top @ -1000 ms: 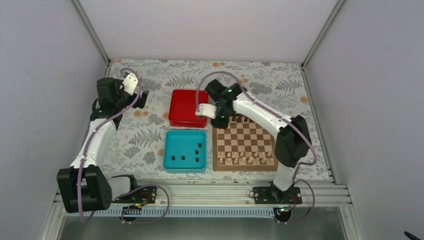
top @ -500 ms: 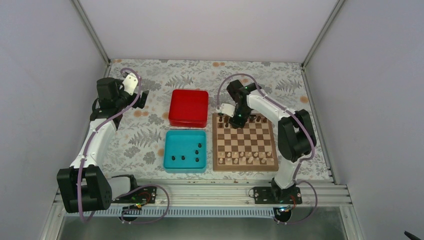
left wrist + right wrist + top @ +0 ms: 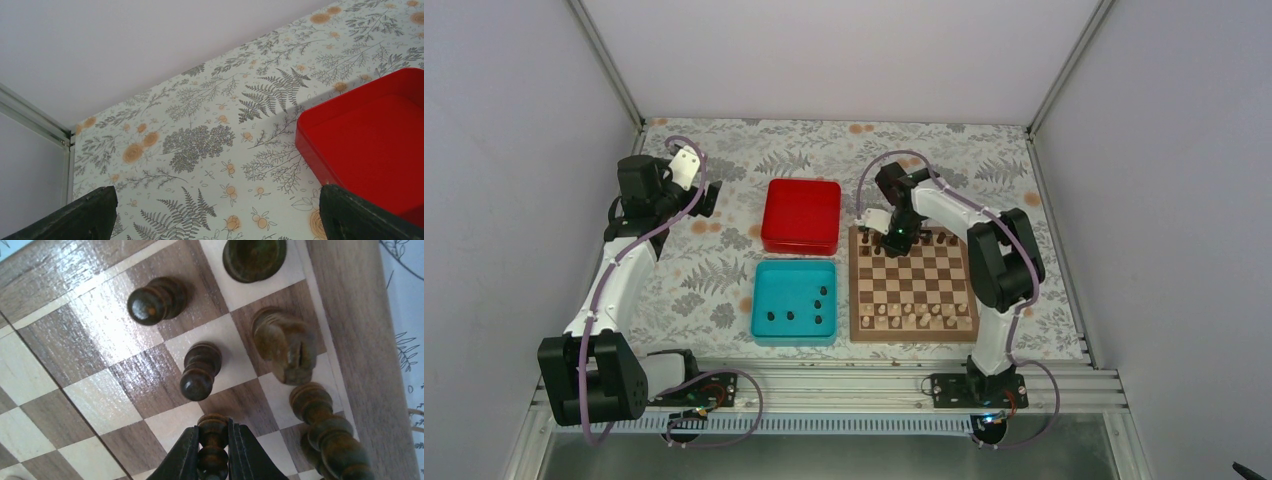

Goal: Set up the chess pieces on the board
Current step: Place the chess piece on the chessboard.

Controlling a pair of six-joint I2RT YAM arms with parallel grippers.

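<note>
Five small dark brown chess pieces (image 3: 791, 315) are waiting in the teal plastic tray (image 3: 759, 300); the right tool (image 3: 212, 442) is pinching a dark turned pawn (image 3: 212, 427) over the checkered wooden board (image 3: 914, 285), far rows. A crooked release is risking toppling its dark neighbour (image 3: 199, 372). Left tool (image 3: 215, 220) is hanging wide.

Partly beyond the frame edges: left end effector (image 3: 216, 222) fingers, red box (image 3: 370, 145).
</note>
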